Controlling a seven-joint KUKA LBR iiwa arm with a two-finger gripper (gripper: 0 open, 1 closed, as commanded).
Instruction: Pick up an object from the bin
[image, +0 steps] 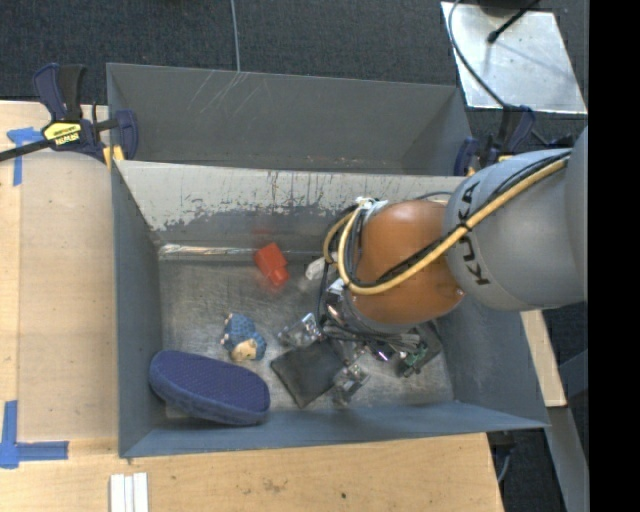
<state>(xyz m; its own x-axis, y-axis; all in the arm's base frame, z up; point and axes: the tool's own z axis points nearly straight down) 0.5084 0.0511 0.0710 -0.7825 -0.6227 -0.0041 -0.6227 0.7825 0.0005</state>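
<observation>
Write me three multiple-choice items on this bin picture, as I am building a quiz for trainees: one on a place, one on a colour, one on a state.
1. Where does the dark blue oval pad lie?
A. back right corner
B. front left corner
C. middle of the back wall

2. What colour is the small block near the back wall?
A. yellow
B. white
C. red

3. How does that block lie?
A. free on the floor of the bin, apart from the gripper
B. stacked on the pad
C. outside, on the cardboard

Key: 1 B, it sits by the near left corner; 2 C, it is plainly red; 3 A, bare floor surrounds it.
</observation>
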